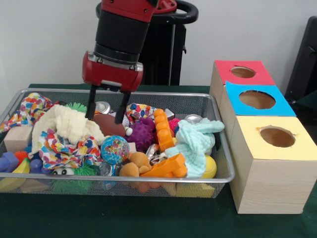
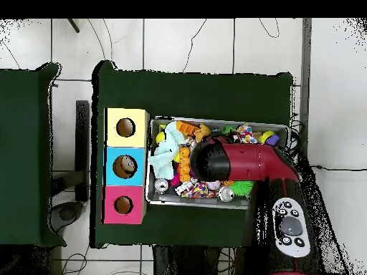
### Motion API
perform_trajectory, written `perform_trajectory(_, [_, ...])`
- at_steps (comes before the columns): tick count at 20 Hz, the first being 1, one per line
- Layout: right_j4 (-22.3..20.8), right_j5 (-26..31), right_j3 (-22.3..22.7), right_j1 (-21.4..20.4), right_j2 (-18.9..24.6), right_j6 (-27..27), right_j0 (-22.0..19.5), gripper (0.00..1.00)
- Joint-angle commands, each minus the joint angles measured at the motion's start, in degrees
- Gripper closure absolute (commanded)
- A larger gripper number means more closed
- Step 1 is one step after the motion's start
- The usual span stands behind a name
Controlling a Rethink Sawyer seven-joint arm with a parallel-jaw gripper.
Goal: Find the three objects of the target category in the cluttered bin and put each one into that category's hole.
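Wire-mesh bin point(image 1: 225, 163) (crammed); pincer point(image 1: 105, 114) spread open over smooth brown rounded lump point(image 1: 108, 125).

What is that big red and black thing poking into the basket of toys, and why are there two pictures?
It is a robot arm. Its gripper, a hand with two open black fingers, reaches down around a brown toy in the wire basket. The basket is piled with toys: a spiky purple ball, a globe ball, cloths. Beside it stand three boxes with holes: red, blue, yellow. One picture faces the robot; the other looks straight down, where the arm covers part of the basket.
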Motion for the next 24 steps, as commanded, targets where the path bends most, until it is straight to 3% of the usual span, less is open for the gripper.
perform_trajectory(1, [-1.1,0.1,3.8,3.8,8.1,-1.6,-3.8,0.00])
perform_trajectory(7, [-1.8,-0.7,4.9,3.5,9.4,-1.2,-4.8,0.00])
perform_trajectory(16, [-0.8,-2.9,8.1,3.9,17.8,-2.4,-10.5,0.00])
perform_trajectory(24, [-3.3,-4.8,7.0,4.8,18.9,-1.1,-10.6,0.00])
